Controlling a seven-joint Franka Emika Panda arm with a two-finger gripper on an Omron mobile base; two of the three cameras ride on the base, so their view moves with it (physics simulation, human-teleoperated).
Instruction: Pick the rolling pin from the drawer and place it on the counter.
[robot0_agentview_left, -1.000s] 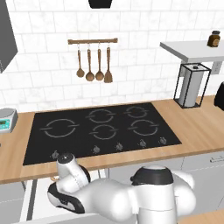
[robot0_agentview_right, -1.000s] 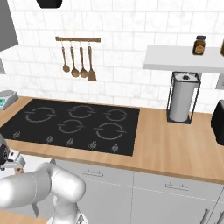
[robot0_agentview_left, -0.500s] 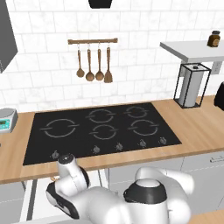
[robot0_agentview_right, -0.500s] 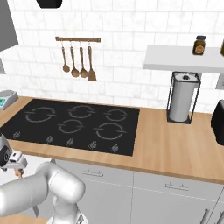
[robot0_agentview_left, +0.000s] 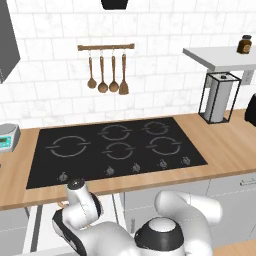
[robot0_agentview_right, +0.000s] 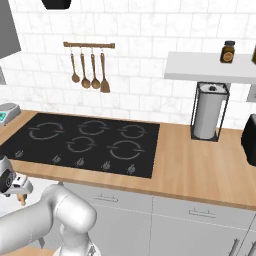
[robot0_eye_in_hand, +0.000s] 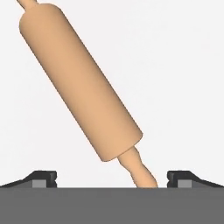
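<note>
You get even, bright rendered light, no glare. Soft shading along rolling pin (robot0_eye_in_hand: 81, 83) underside in hand view. Base views slightly soft; no edge distortion visible.

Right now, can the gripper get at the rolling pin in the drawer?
Probably yes. The gripper is open above the rolling pin, which lies alone on the white drawer floor, nothing between them. The pin runs slantwise and its near handle sits between the fingers, so aiming at the body may be needed.
</note>
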